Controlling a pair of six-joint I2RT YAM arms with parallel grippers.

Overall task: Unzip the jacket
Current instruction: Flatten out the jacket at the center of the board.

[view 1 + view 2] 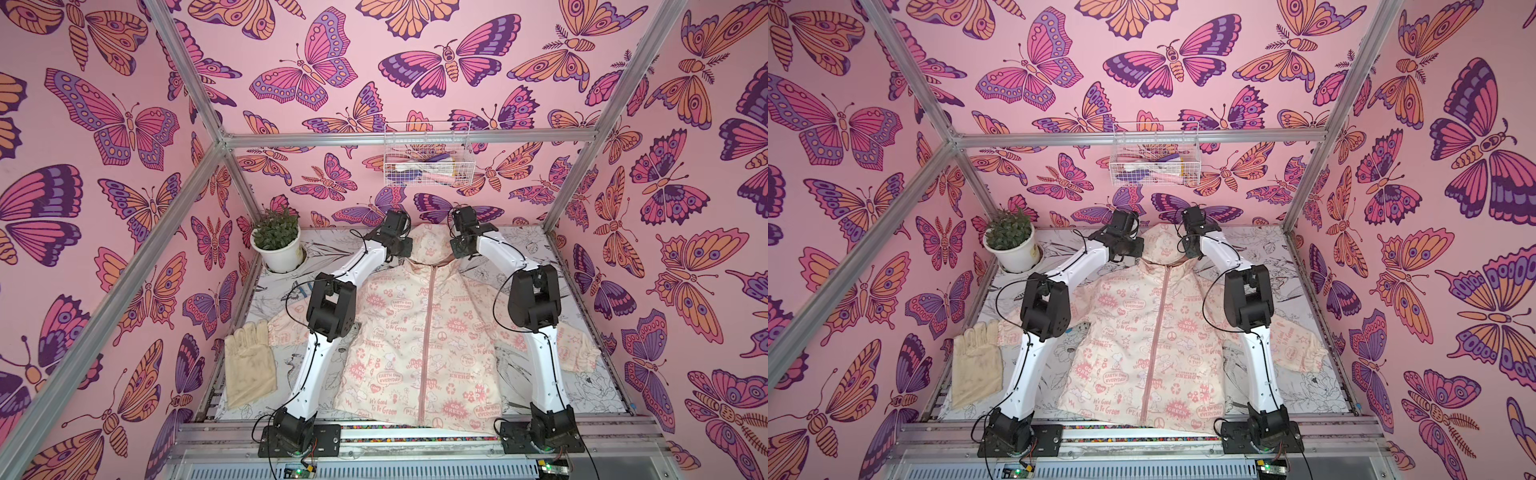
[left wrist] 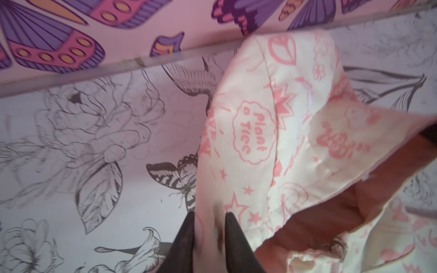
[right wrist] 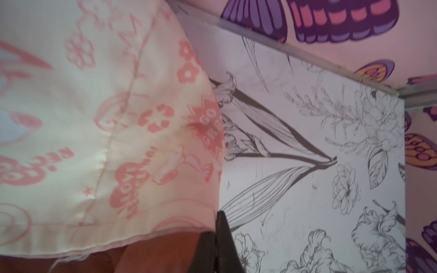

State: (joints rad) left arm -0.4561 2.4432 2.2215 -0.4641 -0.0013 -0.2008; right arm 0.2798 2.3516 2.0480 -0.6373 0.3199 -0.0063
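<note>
1. The jacket (image 1: 390,332) lies flat, front up, its zipper (image 1: 429,332) closed right up to the hood (image 1: 430,245). Neither gripper is at the zipper's top end just below the hood, so tugging may drag the whole garment instead.
2. The left gripper (image 2: 209,214), at one side of the hood, pinches a fold of its cloth; thin fabric could slide free.
3. The right gripper (image 3: 216,224), at the hood's opposite side, is clenched tight at the rim. Whether cloth is caught I cannot tell, so it may lift away empty.

White arm links (image 1: 306,374), black joints (image 1: 330,307), black cables (image 1: 494,305), black base plates (image 1: 328,436), dark tapered tool fingers (image 2: 184,236)
</note>
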